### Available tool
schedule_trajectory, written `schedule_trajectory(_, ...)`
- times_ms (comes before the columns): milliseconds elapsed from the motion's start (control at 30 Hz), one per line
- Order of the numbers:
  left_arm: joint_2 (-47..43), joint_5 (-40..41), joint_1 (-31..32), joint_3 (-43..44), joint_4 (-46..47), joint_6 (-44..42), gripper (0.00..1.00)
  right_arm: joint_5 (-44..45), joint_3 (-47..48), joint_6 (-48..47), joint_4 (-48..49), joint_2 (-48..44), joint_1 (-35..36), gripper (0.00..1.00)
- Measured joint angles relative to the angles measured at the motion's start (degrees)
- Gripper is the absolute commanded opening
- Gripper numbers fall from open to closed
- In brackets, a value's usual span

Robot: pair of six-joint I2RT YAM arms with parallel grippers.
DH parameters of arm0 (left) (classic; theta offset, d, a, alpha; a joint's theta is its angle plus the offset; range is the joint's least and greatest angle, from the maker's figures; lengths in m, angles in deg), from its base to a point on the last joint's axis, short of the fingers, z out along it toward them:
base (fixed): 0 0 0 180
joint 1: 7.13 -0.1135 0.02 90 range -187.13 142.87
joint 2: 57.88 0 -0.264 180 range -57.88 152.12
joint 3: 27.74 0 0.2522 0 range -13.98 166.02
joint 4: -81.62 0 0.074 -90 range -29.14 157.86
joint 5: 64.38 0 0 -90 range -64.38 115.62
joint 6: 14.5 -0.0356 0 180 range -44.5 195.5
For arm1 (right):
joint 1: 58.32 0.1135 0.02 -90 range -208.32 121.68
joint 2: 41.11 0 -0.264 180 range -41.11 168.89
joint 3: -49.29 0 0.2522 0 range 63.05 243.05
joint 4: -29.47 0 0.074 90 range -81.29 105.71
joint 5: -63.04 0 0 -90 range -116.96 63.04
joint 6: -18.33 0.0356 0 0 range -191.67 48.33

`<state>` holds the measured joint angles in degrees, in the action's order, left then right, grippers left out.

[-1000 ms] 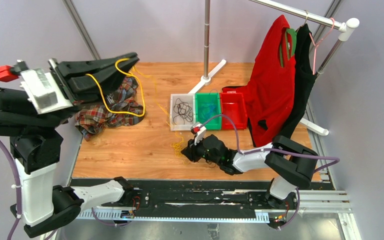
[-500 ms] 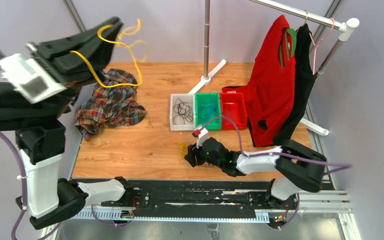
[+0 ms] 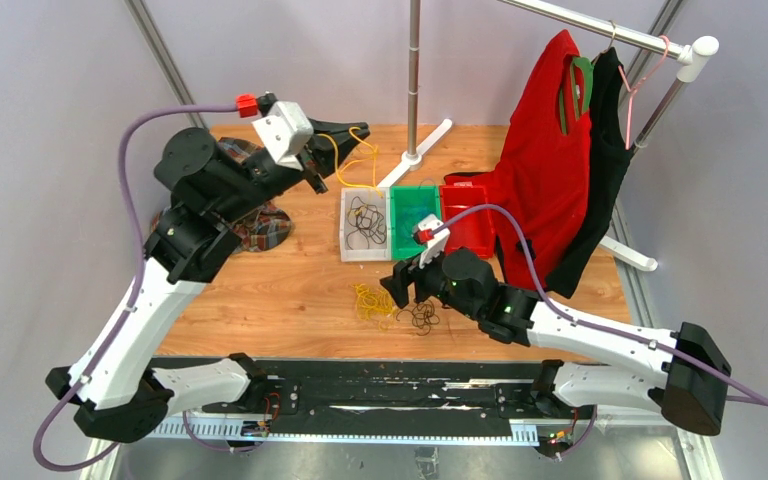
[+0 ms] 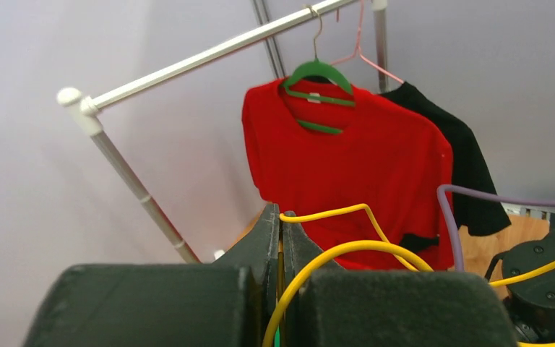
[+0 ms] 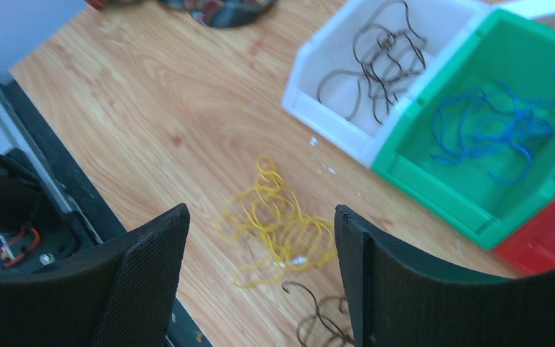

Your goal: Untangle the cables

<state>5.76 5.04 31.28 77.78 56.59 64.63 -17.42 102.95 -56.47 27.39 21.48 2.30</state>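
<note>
My left gripper (image 3: 362, 130) is raised behind the bins and shut on a thick yellow cable (image 3: 356, 165) that hangs in loops below it. In the left wrist view the jaws (image 4: 282, 218) are pressed together with that yellow cable (image 4: 347, 249) curving out of them. My right gripper (image 3: 406, 286) hovers open above a thin yellow cable tangle (image 5: 278, 231) and a black cable (image 5: 318, 318) lying on the wood. Nothing is between its fingers (image 5: 148, 267). A black cable (image 5: 379, 54) lies in the white bin (image 5: 332, 119). A blue cable (image 5: 498, 126) lies in the green bin (image 5: 441, 188).
A red bin (image 3: 467, 222) stands right of the green one. A plaid cloth (image 3: 260, 228) lies at the left under the left arm. A clothes rack pole (image 3: 415, 80) stands behind the bins, with a red shirt (image 3: 545, 170) and a black shirt (image 3: 605, 150) hanging at right.
My left arm swung from high at the far left across to the bins, carrying the yellow cable. My right gripper opened and lifted, leaving the yellow and black cables on the table.
</note>
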Motion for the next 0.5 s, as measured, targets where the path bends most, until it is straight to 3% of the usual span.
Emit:
schedule_trajectory(167, 1.9, -0.1, 0.0, -1.8, 1.0, 2.6, 0.01, 2.3, -2.1, -0.2, -5.6, -3.3, -1.9, 0.73)
schedule_trajectory(267, 4.4, -0.5, 0.0, -1.8, 2.4, 4.4, 0.00, 8.6, -3.6, 1.0, -7.9, -6.3, -3.7, 0.64)
schedule_trajectory(500, 17.4, -2.4, 0.8, 1.0, 4.0, 7.3, 0.00, 20.7, -4.9, 6.8, -12.6, -8.9, -15.9, 0.62)
